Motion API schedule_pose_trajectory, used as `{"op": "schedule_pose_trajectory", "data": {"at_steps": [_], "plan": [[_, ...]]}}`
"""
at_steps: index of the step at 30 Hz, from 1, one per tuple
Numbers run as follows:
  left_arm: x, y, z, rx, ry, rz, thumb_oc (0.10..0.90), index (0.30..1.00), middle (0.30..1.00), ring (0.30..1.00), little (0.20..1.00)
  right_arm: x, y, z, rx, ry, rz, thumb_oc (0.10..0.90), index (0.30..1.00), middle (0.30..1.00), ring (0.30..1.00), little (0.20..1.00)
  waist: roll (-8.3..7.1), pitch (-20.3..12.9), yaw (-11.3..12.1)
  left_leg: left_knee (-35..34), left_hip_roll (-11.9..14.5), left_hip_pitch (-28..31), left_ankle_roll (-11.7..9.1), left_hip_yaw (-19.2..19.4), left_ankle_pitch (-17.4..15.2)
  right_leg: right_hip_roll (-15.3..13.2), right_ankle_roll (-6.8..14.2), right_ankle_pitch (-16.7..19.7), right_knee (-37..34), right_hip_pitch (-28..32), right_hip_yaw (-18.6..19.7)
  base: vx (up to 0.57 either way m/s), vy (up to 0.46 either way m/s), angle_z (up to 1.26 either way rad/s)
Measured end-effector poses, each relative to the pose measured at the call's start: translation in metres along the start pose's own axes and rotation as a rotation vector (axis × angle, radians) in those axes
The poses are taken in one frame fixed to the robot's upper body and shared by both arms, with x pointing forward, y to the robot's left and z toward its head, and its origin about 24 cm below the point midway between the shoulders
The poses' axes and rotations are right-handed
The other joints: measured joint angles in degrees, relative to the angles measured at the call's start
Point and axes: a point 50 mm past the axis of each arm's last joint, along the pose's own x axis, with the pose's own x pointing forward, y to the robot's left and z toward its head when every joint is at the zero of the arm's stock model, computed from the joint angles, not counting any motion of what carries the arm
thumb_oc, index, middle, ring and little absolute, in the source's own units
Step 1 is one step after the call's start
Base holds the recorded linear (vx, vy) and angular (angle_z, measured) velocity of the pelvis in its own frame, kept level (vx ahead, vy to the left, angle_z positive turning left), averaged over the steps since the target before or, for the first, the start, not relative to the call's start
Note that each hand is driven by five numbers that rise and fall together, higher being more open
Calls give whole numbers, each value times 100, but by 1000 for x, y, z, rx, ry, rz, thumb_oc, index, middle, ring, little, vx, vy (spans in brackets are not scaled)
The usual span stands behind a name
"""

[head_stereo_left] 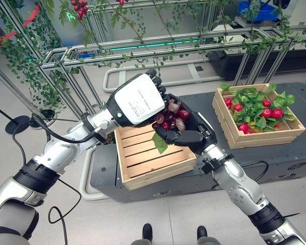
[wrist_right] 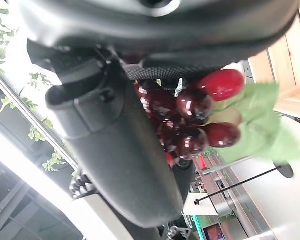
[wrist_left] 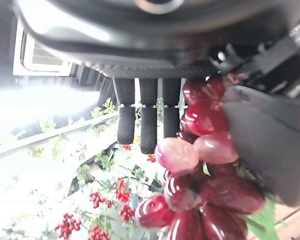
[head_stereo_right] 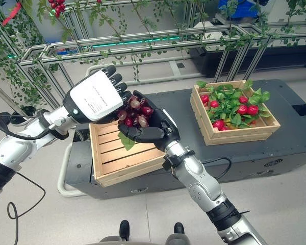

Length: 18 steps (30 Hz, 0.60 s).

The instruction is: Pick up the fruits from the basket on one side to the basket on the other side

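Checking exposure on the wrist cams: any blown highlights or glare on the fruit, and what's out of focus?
Left wrist view: background left of the left hand is blown out white; specular glare spots on the grape bunch; the distant foliage is soft. Right wrist view: the right hand is dark and blurred up close, the green leaf is smeared, and the bright floor is washed out. Left eye view: even lighting, the empty wooden crate is sharp.

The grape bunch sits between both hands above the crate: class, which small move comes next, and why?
Probably the right hand takes the grape bunch from the left hand: both meet at it over the bare wooden crate, and the right fingers look spread.
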Motion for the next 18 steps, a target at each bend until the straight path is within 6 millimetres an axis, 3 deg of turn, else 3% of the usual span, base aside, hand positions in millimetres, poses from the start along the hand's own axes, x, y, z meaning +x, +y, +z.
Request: {"op": "schedule_pose_trajectory", "data": {"at_steps": [4,5,6,7,18], "plan": [[3,6,1,0,-7,30,400,300,300,300,300,-5,-2,-4,0,18,-2,800,900,900,900,900,-5,-4,-1,0,4,1,0,0,0,2,0,0,0,-1,3,0,0,0],[4,7,2,0,-9,36,400,300,300,300,300,-5,-2,-4,0,19,-2,706,759,759,759,759,-5,-4,0,0,4,1,0,0,0,2,0,0,0,-1,5,0,0,0],[5,9,2,0,-12,44,400,300,300,300,300,-5,-2,-4,2,18,-2,524,486,486,486,486,-5,-5,-3,0,3,1,0,0,0,4,0,0,0,-1,7,0,0,0],[6,10,3,0,-13,49,400,300,300,300,300,-5,-2,-4,3,18,-2,400,300,300,300,300,-5,-6,-6,0,4,2,0,0,0,5,0,0,0,-2,8,0,0,0],[8,14,5,-8,-27,61,400,300,300,300,300,-9,-8,-17,26,57,-54,400,300,300,300,300,24,-210,-10,0,34,9,-17,8,-12,32,-22,-14,0,-5,19,0,0,0]]}}
